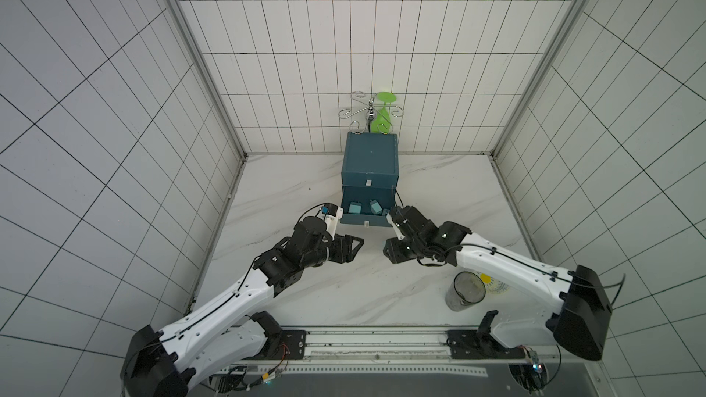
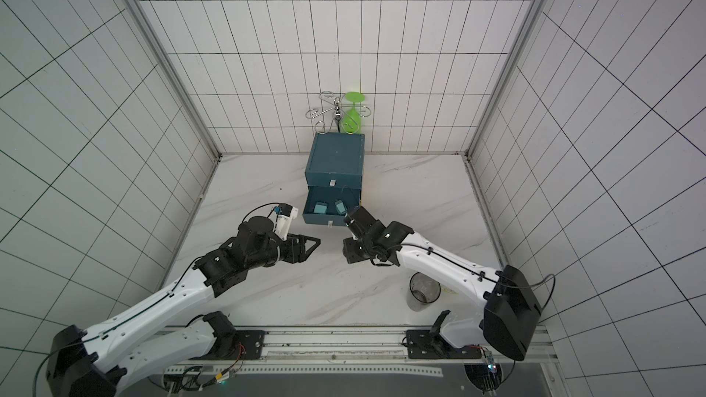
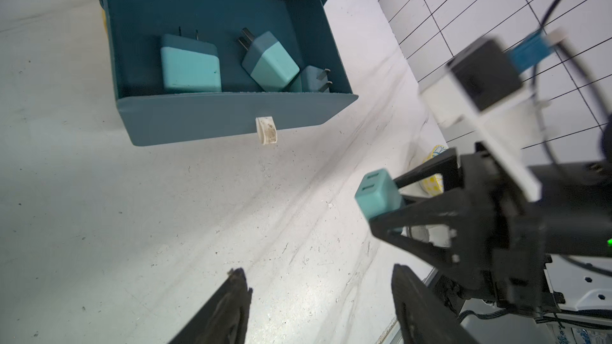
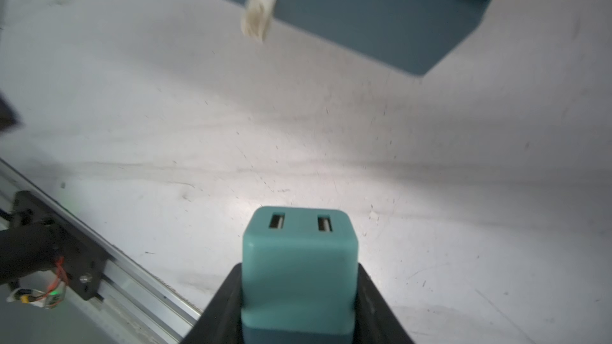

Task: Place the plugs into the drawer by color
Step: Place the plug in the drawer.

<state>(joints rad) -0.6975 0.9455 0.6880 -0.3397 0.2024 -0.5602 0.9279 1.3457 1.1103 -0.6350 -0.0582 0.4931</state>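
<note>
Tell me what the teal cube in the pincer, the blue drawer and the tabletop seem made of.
The teal plug: likely moulded plastic, matte, with rounded edges and even colour. The drawer: probably plastic too, smooth thin walls with a soft sheen. The tabletop: white with grey veins, marble or a marble-look sheet, scuffed; cannot tell which.

small box cabinet (image 1: 370,156): dark teal-blue. open drawer (image 3: 231,117) same colour, pull tab (image 3: 266,130) off-white, stained. plastic cube plugs (image 3: 190,67) inside: two-tone, light teal over darker blue-teal. lone cube plug (image 4: 299,266): same two-tone. tabletop (image 1: 305,292): white marble, grey veins. wall tiles (image 1: 344,32): white, dark grid lines. plastic goblet (image 1: 380,122): bright green.
</note>
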